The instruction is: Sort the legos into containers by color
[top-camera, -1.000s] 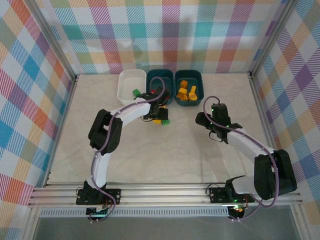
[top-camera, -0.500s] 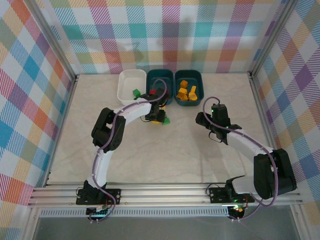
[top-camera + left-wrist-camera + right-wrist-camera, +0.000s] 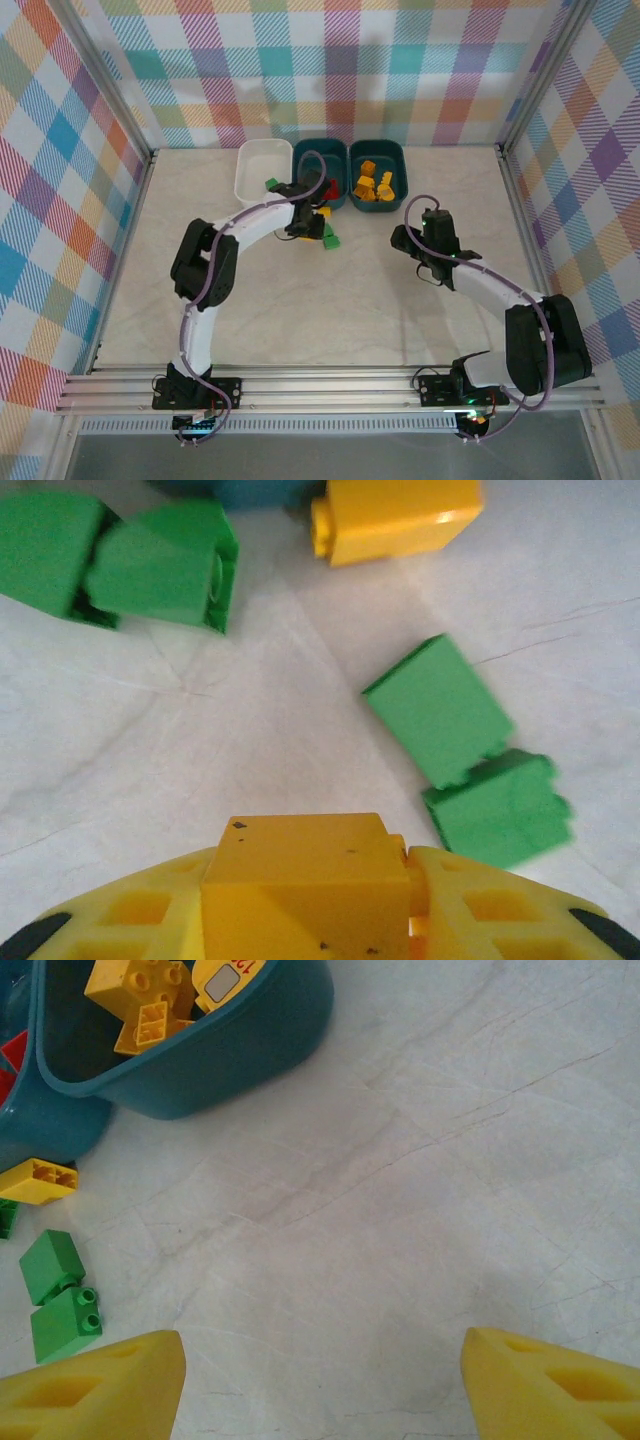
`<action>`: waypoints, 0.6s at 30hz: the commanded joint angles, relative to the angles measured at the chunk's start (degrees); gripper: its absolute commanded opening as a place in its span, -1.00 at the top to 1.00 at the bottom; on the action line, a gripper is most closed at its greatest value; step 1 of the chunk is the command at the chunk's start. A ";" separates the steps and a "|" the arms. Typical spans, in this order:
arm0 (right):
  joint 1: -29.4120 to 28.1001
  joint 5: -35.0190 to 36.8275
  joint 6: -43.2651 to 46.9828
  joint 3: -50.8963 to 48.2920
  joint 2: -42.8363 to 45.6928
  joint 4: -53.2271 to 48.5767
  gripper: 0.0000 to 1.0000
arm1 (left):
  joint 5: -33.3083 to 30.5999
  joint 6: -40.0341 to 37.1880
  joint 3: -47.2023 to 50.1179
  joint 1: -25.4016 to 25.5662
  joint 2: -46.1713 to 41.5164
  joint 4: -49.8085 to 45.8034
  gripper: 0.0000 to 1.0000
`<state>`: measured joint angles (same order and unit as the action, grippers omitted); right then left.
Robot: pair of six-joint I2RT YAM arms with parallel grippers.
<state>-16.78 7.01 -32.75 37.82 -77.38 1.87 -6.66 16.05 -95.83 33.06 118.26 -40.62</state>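
The 3 tubs stand in a row at the 12 o'clock edge of the table (image 3: 300, 310) in the top view. The white tub (image 3: 252, 165) toward 11 holds 1 green brick (image 3: 271, 184). The middle teal tub (image 3: 335, 160) holds red bricks (image 3: 328, 188), and the right teal tub (image 3: 395, 155) toward 1 holds yellow-orange bricks (image 3: 372, 185). The left gripper (image 3: 306, 226) hangs just at the 6 o'clock side of the middle teal tub. In its wrist view its jaws are closed onto a yellow brick (image 3: 300, 865), pinched between the 2 fingers (image 3: 480, 900). On the table beyond it lie 2 green bricks touching each other at 11 o'clock (image 3: 160, 565), a loose yellow brick (image 3: 395, 518) at 1 o'clock near a teal edge, and 2 more green bricks, also touching, at 3 o'clock (image 3: 440, 710). The right gripper (image 3: 403, 240) sits at 5 o'clock from the right teal tub, well apart from it. In its wrist view the fingers are spread wide with nothing but bare table between them, and the same tub fills the 11 o'clock corner.
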 commanded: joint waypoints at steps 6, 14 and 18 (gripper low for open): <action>-7.52 6.52 -1.85 -2.18 -3.01 5.89 -0.45 | 7.80 4.88 -11.18 0.23 -2.24 -1.92 0.30; -7.51 3.86 -6.58 -2.29 -3.66 7.35 -0.47 | 13.36 9.55 -28.46 1.22 8.93 -3.21 0.33; -7.36 2.50 -8.09 -2.31 -4.63 7.57 -0.48 | 15.35 10.90 -37.10 1.70 14.84 -3.18 0.32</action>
<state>-24.36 10.81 -38.44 35.97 -80.99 7.51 5.65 24.71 -127.98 34.00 129.80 -42.15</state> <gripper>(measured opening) 0.738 0.432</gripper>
